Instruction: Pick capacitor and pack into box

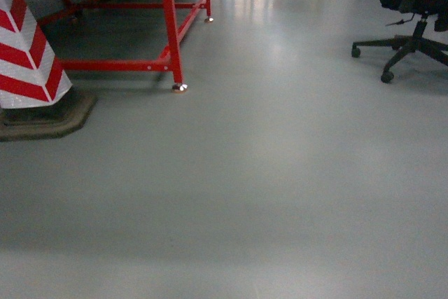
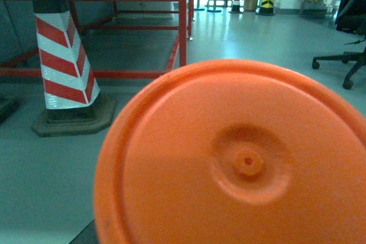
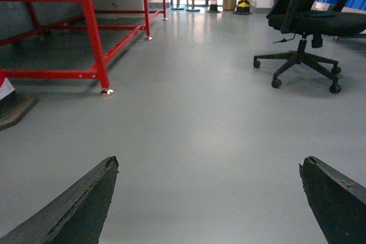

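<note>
Capacitor [image 2: 240, 158]: orange end face fills the left wrist view, directly before the camera; left hand itself unseen, most likely holding it. Grey floor [image 1: 280, 173] carries red frame [image 1: 168, 26], striped cone [image 1: 28, 54], office chair [image 3: 309, 27]. Right hand [image 3: 209, 198] spread wide, grasping nothing.

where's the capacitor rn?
Only the left wrist view shows the capacitor: its orange end face fills the lower right, right at the camera, presumably in the left gripper. The striped cone stands behind, to its left.
</note>
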Tool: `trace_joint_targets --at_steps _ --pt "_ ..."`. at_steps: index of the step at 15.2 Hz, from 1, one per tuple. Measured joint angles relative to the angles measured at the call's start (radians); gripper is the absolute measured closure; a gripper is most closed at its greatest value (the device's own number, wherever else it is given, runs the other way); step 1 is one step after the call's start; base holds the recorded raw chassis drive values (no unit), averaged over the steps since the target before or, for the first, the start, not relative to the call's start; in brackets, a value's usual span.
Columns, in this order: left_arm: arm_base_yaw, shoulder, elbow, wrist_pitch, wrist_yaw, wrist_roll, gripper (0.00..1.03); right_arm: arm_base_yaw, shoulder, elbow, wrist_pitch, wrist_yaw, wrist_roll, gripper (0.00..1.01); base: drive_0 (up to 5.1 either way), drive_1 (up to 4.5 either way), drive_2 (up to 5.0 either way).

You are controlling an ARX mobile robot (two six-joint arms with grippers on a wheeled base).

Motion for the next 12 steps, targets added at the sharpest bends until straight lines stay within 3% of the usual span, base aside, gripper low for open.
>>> trace_joint_targets --at_steps 12 --pt "0.000 0.000 0.000 0.000 0.000 0.000 0.59 0.000 0.000 0.000 0.002 -0.001 0.000 0.03 -5.1 2.39 2.4"
